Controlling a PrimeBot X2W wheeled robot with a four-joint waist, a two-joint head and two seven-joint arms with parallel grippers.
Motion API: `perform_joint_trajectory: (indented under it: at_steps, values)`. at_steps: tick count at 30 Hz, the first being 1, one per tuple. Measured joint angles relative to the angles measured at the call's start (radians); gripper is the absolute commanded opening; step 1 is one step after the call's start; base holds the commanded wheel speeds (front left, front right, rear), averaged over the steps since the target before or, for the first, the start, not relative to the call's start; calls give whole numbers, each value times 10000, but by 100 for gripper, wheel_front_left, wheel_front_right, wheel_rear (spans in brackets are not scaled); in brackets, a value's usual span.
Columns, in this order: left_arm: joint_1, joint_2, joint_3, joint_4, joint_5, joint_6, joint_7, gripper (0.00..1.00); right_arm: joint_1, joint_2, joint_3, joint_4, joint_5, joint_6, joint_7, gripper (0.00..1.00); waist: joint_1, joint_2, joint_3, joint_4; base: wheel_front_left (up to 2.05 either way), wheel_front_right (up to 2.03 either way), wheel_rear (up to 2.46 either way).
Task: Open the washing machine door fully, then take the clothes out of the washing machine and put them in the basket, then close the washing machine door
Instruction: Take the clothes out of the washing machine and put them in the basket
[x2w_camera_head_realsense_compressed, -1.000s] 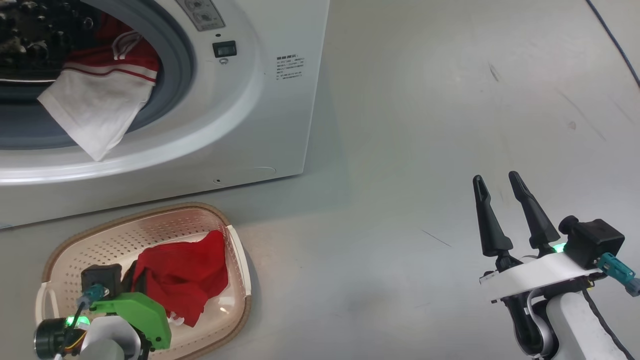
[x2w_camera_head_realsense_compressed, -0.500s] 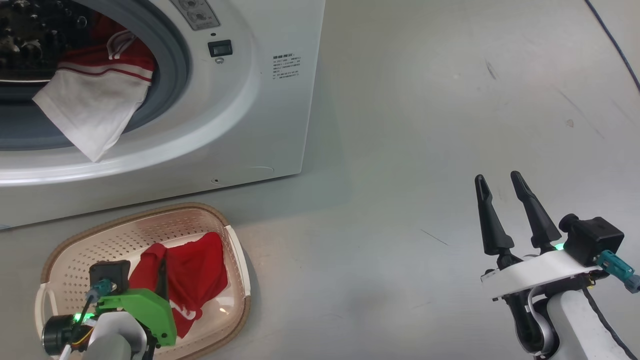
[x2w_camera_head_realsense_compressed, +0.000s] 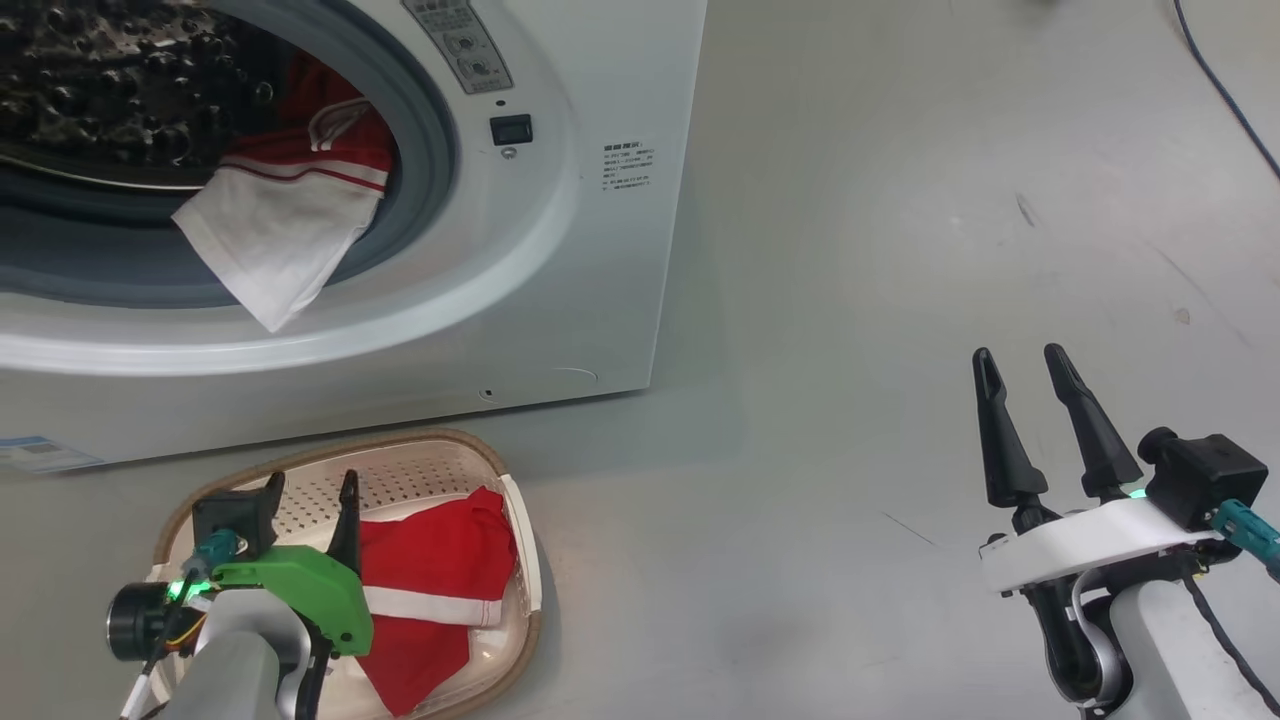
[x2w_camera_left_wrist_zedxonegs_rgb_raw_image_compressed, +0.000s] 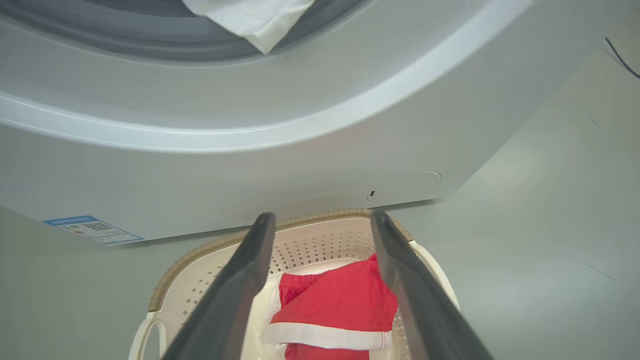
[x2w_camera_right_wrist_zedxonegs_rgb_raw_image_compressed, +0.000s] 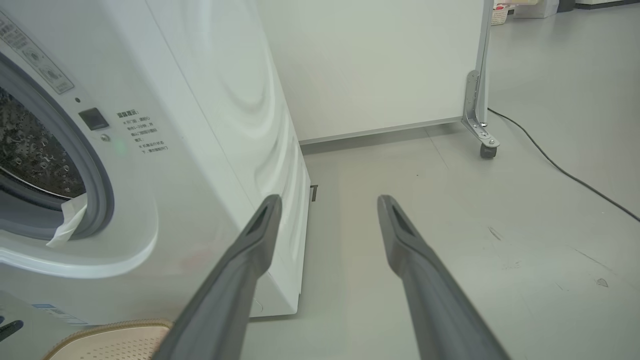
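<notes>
Since a second back: my left claw (x2w_camera_head_realsense_compressed: 310, 485) was pinched shut on the red piece (x2w_camera_head_realsense_compressed: 430, 560) down in the basket (x2w_camera_head_realsense_compressed: 430, 437). Now its fingers stand wide apart, holding nothing, lifted just above the piece; cannot tell if the right finger still brushes the cloth. The red piece has dropped flat in the basket's right half, with a white stripe (x2w_camera_head_realsense_compressed: 430, 605) now showing across it. The head camera has shifted, so the washer (x2w_camera_head_realsense_compressed: 600, 250) sits lower and further right in view; the washer itself has not moved. The white-red piece (x2w_camera_head_realsense_compressed: 285, 230) drapes as before, white panel hanging out over the grey gasket (x2w_camera_head_realsense_compressed: 430, 150), red top inside the drum (x2w_camera_head_realsense_compressed: 100, 80). The basket is on the floor (x2w_camera_head_realsense_compressed: 850, 300) just in front of the washer. My right claw (x2w_camera_head_realsense_compressed: 1020, 358) is unchanged: fingers apart, empty, over bare floor well right of the basket.
</notes>
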Motion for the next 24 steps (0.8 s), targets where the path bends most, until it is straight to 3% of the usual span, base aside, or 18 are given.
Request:
perform_joint_trajectory:
  at_steps: [15, 24]
  values:
    - [-129, -234, -134, -965, -190, -357, -173, 100, 506, -4, -495, 125, 2, 0, 0, 100, 0, 0, -1206, 1091, 0, 0, 0]
    - [-33, -236, -186, -2230, 75, -456, -174, 100, 918, -17, -642, 165, 4, 0, 0, 100, 0, 0, -1937, 1624, 0, 0, 0]
